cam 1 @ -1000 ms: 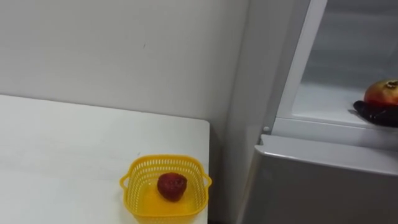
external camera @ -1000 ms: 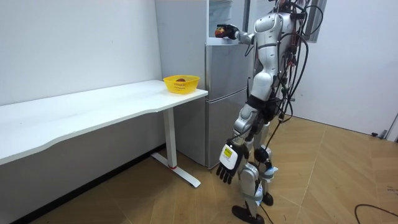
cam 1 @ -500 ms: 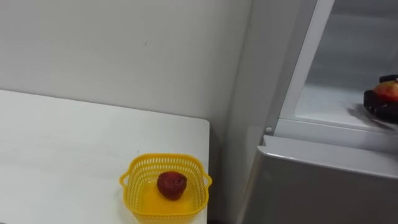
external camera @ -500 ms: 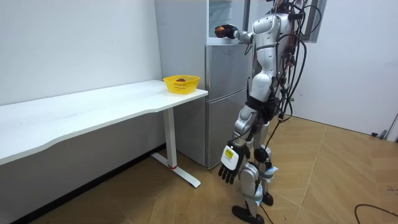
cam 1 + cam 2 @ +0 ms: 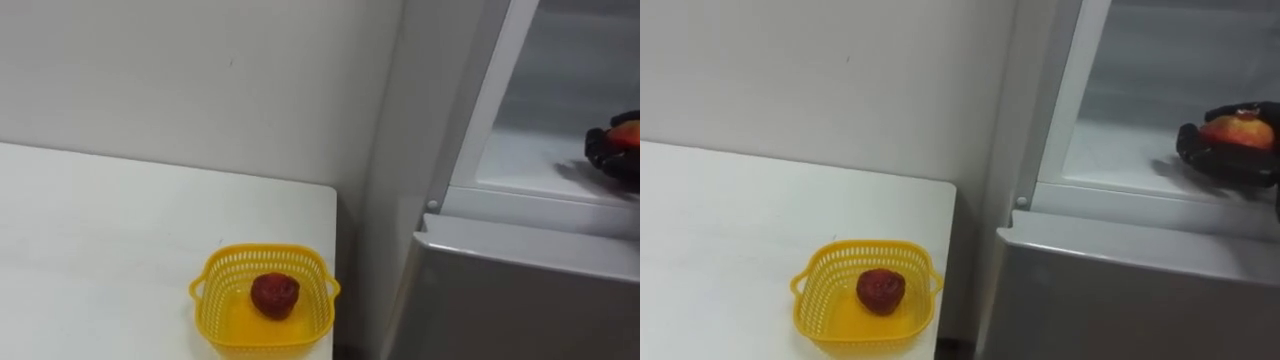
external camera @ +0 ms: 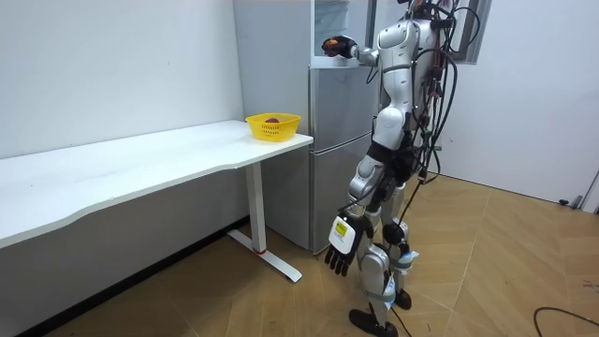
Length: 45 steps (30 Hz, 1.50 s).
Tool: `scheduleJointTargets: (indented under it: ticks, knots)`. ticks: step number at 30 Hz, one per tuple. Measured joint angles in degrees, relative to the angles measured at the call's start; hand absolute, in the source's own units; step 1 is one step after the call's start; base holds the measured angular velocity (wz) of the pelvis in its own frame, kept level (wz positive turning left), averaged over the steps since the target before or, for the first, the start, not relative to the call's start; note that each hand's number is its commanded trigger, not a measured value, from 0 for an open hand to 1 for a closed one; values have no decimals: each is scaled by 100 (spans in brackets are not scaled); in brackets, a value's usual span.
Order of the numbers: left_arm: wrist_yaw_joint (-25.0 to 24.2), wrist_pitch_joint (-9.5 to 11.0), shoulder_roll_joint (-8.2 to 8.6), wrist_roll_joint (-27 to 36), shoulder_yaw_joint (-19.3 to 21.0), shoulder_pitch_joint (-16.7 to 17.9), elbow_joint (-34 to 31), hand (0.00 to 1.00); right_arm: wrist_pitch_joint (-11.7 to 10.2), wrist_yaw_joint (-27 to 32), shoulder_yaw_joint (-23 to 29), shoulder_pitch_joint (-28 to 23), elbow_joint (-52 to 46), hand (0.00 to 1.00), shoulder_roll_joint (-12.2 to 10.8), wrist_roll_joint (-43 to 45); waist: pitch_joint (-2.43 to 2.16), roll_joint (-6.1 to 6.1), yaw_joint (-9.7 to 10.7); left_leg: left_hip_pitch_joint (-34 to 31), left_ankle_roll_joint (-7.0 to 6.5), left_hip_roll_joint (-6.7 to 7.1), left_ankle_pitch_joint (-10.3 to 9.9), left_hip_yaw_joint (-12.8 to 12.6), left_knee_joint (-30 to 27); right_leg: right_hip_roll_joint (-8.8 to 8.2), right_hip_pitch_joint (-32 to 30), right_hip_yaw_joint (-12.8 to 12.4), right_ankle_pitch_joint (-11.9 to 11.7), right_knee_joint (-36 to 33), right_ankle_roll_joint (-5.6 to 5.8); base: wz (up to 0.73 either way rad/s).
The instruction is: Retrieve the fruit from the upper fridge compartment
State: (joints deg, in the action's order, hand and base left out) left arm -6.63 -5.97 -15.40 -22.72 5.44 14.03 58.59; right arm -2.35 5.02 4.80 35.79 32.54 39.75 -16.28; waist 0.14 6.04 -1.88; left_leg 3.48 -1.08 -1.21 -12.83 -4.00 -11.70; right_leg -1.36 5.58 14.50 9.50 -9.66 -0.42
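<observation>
A red and yellow round fruit (image 5: 1238, 130) sits just above the white shelf (image 5: 1120, 150) of the open upper fridge, at the far right of the eye views. My right hand (image 5: 1225, 152) is shut on it, black fingers curled round its front and underside. In the room view I stand facing the fridge with the right arm raised into the compartment, hand (image 6: 339, 44) at the opening. My left hand (image 6: 341, 246) hangs low beside my leg with its fingers relaxed and holds nothing.
A yellow mesh basket (image 5: 215, 272) holding a dark red fruit (image 5: 274, 296) stands at the right end of the white table (image 5: 100, 230), close to the fridge side. The shut lower fridge door (image 5: 520, 290) lies below the shelf. The wall is behind the table.
My right hand's fingers have curled up round the fruit, which earlier lay beside straight fingers. The eye views have shifted slightly.
</observation>
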Motion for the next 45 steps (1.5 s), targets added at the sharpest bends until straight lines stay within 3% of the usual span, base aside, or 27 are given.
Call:
scheduleJointTargets:
  ticks: [6,10,14,23,26,29,30,36,40,45]
  knots:
    - [27,19,14,0,11,-74,-7,0,137,24,-99,-248,-798,100,-13,236,-22,-32,-6,4,2,-4,2,-77,5,2,-64,-40,0,-15,0,-4]
    - [122,32,28,9,9,-59,-6,0,116,79,-101,-500,-1519,100,-28,368,-30,-22,-5,24,1,0,2,-82,-1,14,-54,-59,0,-10,0,-4]
    - [158,178,39,172,6,-63,-2,0,108,247,-101,-751,-2241,100,-52,751,-35,-18,-10,26,1,-2,2,-115,-3,30,-64,-146,0,-7,0,-3]
    - [268,225,149,316,-17,-24,117,0,45,437,-90,-1020,-3695,100,-516,1270,-29,-37,171,49,0,-13,2,-189,-5,28,-45,-164,-1,-6,-2,-2]
    - [317,240,153,470,-120,-43,118,0,41,479,-82,-1344,-4158,100,-538,1439,-25,-53,172,33,-1,-10,-1,-195,-4,31,-38,-152,-2,-16,-3,-1]
    - [357,348,229,504,-129,-33,213,0,-54,477,-73,-1695,-4754,100,-655,1594,-8,-132,156,33,-1,-12,-2,-213,3,37,-56,-177,-2,-20,-3,-4]
    - [354,361,276,503,-134,-51,216,0,-134,474,-75,-1812,-4990,100,-707,1696,-21,-160,156,33,-1,-12,-3,-221,12,36,-70,-181,-2,-21,-3,-7]
    - [323,499,328,503,-133,-158,341,0,-310,202,-74,-2007,-5753,100,-927,2372,-18,-319,170,27,0,-17,-2,-230,34,35,-102,-280,-3,-18,-5,-3]
    - [323,543,335,503,-144,-266,370,0,-379,39,-101,-2023,-6020,100,-1032,2916,-36,-283,146,26,2,-22,0,-311,49,44,-161,-298,-3,-34,-5,-6]
    - [335,615,323,501,-242,-547,591,0,-398,-301,-392,-2020,-6488,100,-1175,3246,-25,-169,-13,24,-1,-13,0,-348,37,41,-177,-319,-4,-26,-6,-4]
